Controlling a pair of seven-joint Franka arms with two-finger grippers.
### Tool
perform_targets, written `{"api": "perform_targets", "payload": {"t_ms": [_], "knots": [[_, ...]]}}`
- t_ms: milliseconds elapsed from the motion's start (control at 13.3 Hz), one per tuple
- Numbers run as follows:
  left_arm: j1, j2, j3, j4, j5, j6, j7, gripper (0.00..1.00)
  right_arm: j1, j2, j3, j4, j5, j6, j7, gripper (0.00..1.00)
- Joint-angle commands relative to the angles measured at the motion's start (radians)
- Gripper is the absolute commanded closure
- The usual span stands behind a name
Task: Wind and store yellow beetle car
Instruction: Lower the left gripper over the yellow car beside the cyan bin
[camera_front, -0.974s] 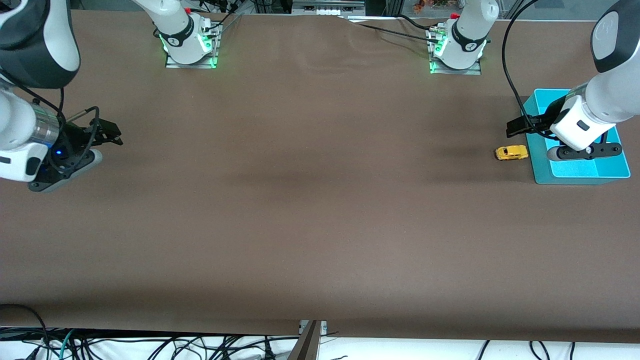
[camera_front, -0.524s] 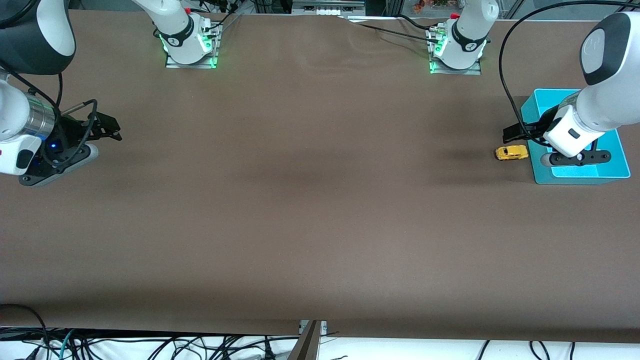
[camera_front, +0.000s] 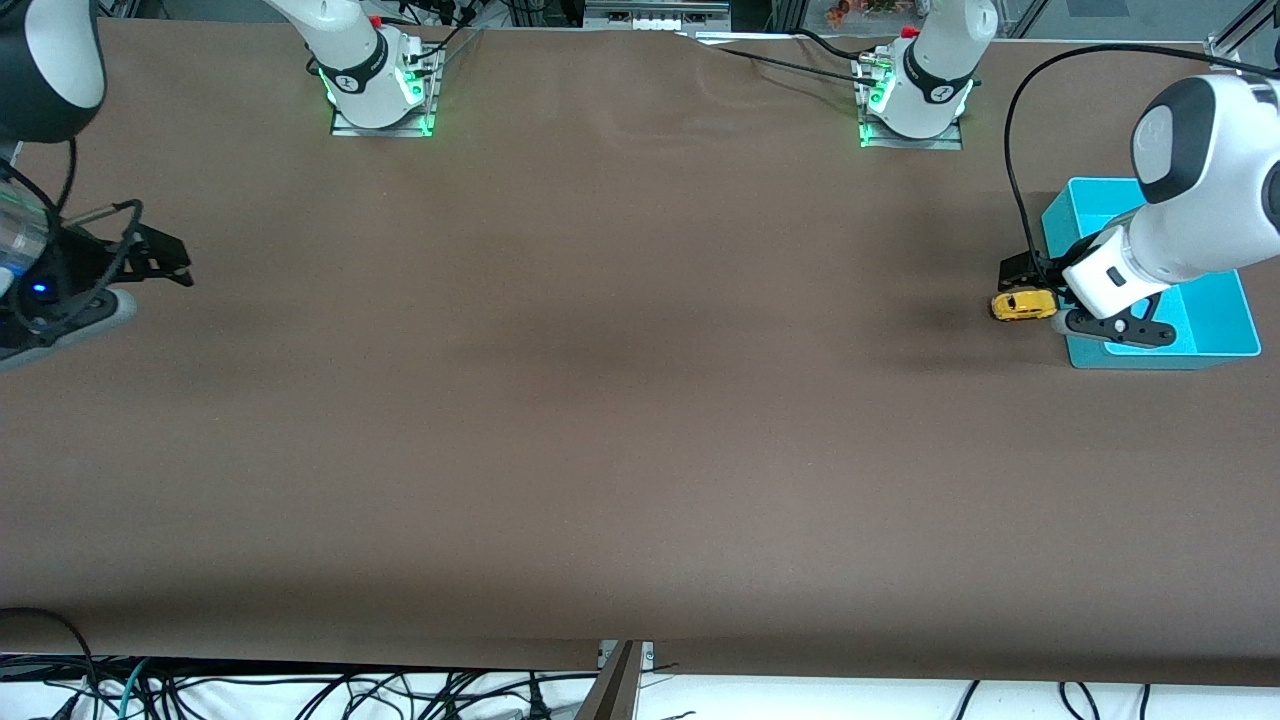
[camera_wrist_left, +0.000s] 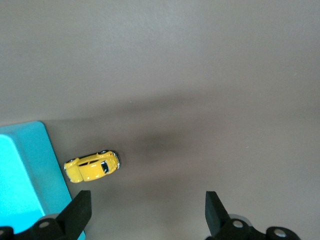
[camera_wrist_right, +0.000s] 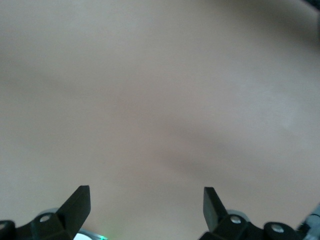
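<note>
Two robot arms at a wide brown counter (camera_front: 620, 400), seen from a high camera facing them. Near the left arm's end: a tiny yellow beetle car (camera_front: 1022, 305), upright on its wheels on the bare counter, just beside a shallow turquoise bin (camera_front: 1215, 320) but not touching it, apparently empty where visible, likely the storage spot. Left tool (camera_front: 1035, 285) still high above the counter near the car, at the bin's edge, fingers spread wide and holding nothing. In the left wrist view, the car (camera_wrist_left: 92, 167) lying ahead of the two dark fingertips (camera_wrist_left: 77, 212), closer to one than the other, not yet between them, with the bin's wall (camera_wrist_left: 30, 175) just beside it. Judged from this: an approach for a grasp, tool kept wide to straddle the small rounded body; some sideways shift probably needed to centre on the car, with care not to catch the bin's rim. Winding not yet begun, storing not yet done. Right tool (camera_front: 165, 262) waiting over bare counter at the right arm's end, well apart from the car, fingers likewise wide apart and empty; its wrist view showing only blank counter and its own fingertips (camera_wrist_right: 75, 205).
</note>
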Motion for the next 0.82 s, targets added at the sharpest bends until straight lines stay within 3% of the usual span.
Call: {"api": "perform_targets", "payload": {"t_ms": [0, 225, 449, 749], "knots": [[0.020, -0.022, -0.004, -0.116, 0.010, 0.072, 0.186, 0.00, -0.005, -0.062, 0.013, -0.013, -0.019, 0.007, -0.001, 0.00], [0.069, -0.001, -0.003, -0.215, 0.010, 0.237, 0.503, 0.00, -0.030, -0.112, 0.011, -0.071, -0.019, 0.009, -0.001, 0.00], [0.141, 0.073, -0.003, -0.249, 0.010, 0.371, 0.827, 0.00, -0.072, -0.148, 0.011, -0.131, 0.016, 0.015, 0.032, 0.00], [0.194, 0.157, -0.001, -0.305, 0.022, 0.550, 1.204, 0.00, -0.083, -0.182, 0.011, -0.179, 0.038, 0.013, 0.227, 0.00]]}}
